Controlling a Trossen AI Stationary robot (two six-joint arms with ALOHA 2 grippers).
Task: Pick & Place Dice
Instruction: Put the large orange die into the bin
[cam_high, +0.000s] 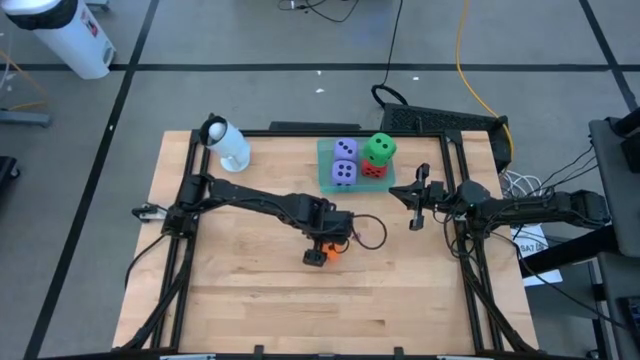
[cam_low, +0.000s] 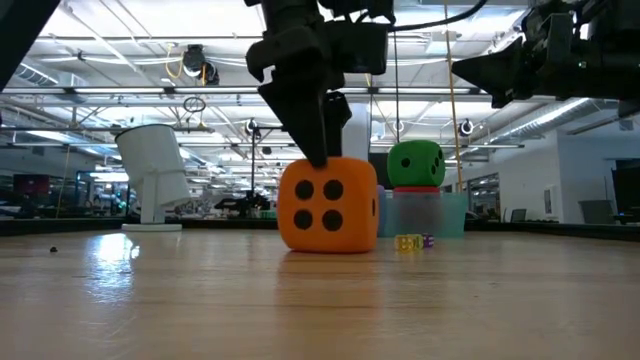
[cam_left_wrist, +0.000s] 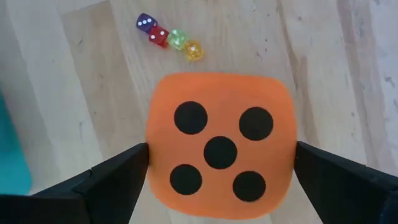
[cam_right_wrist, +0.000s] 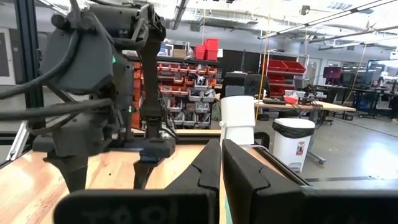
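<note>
Fingers flank orange die edges.

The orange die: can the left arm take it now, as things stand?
Probably yes. The left gripper is right above the orange die, its jaws open on either side with the die between them. Nothing lies in between; the four tiny dice lie apart on the table.

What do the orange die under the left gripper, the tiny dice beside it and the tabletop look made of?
Orange die: likely foam or soft plush, matte, with rounded, bulging edges and flat black pips. Tiny dice: probably clear plastic or acrylic, glossy and translucent. Tabletop: light wood or wood-look laminate, showing grain and plank seams with a faint sheen. Left gripper straddles the die, open.
</note>
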